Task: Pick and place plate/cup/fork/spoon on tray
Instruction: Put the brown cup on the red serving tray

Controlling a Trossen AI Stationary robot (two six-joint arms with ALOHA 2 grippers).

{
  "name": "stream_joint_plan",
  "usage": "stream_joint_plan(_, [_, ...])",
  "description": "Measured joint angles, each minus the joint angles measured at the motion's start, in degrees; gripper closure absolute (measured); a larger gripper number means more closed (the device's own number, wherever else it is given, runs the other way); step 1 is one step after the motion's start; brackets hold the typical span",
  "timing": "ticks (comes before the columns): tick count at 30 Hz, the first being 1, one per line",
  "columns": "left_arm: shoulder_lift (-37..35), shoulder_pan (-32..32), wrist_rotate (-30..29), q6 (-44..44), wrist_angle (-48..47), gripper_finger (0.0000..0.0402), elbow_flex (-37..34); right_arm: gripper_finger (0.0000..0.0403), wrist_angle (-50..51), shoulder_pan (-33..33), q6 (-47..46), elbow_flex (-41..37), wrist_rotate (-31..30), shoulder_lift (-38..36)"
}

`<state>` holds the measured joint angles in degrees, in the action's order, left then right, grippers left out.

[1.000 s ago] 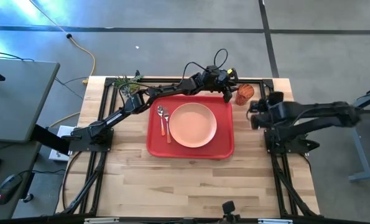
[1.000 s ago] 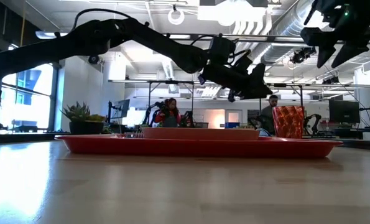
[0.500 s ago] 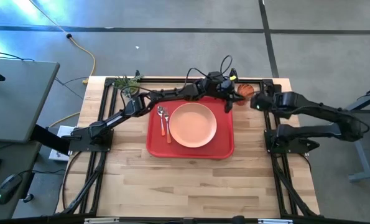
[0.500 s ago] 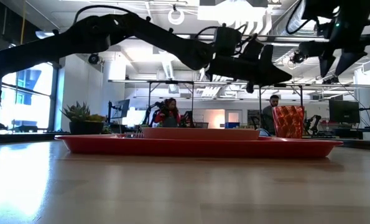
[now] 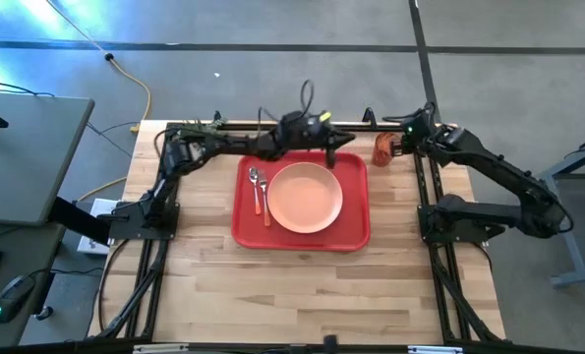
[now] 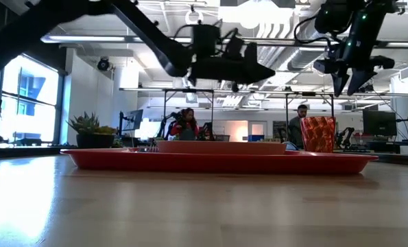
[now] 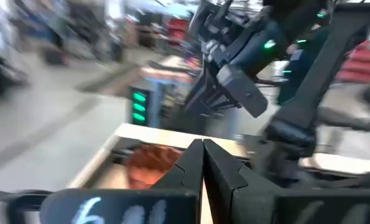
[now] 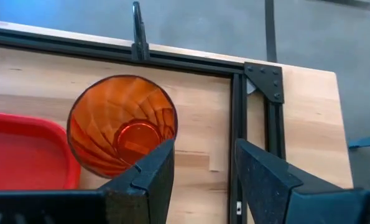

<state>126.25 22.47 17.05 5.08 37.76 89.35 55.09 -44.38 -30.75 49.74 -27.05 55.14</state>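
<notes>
The red tray (image 5: 243,231) lies mid-table with the peach plate (image 5: 305,197) on it. The fork and spoon (image 5: 261,195) lie side by side left of the plate. The orange ribbed cup (image 5: 384,149) stands upright on its base on the table, just off the tray's far right corner. It also shows in the right wrist view (image 8: 122,124). My right gripper (image 8: 203,152) is open, above the table just right of the cup and higher than its rim (image 6: 348,86). My left gripper (image 5: 333,149) is shut and empty (image 7: 202,149), above the tray's far edge.
A small green potted plant (image 5: 202,133) stands at the far left corner. Black frame rails (image 5: 425,187) run along the table's far edge and both sides, close to the cup. The near half of the table is bare wood (image 5: 302,285). People show in the room behind (image 6: 186,123).
My left gripper has drawn back from the cup toward the table's left, along the far edge. My right gripper has gone from the table's right side toward the far edge and down, and now stands beside the cup. The cup has stayed where it was.
</notes>
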Motion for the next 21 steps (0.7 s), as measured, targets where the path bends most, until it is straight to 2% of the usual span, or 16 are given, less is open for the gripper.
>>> stream_joint_plan(3, [-3.6,-1.6,-8.1,-4.5,4.4,0.0401,-7.7,0.024,-2.0,-2.4,1.9,0.0,0.7,2.4])
stream_joint_plan(5, [-4.1,-2.3,-10.3,-5.6,5.8,0.0399,-10.8,0.024,-3.2,-3.6,3.4,0.0,1.1,4.9])
stream_joint_plan(7, [-4.1,-2.8,-10.8,-5.4,5.6,0.0395,-12.2,0.024,-3.7,-4.8,4.0,0.0,1.8,7.5])
stream_joint_plan(11, [-4.3,-3.8,-10.9,-5.7,6.0,0.0381,-12.7,0.024,-1.7,-4.5,3.6,0.0,-1.2,9.7])
stream_joint_plan(21, [-4.2,-4.7,-10.5,-7.0,6.2,0.0338,-12.7,0.024,-3.1,-5.1,-0.3,0.0,3.8,10.2])
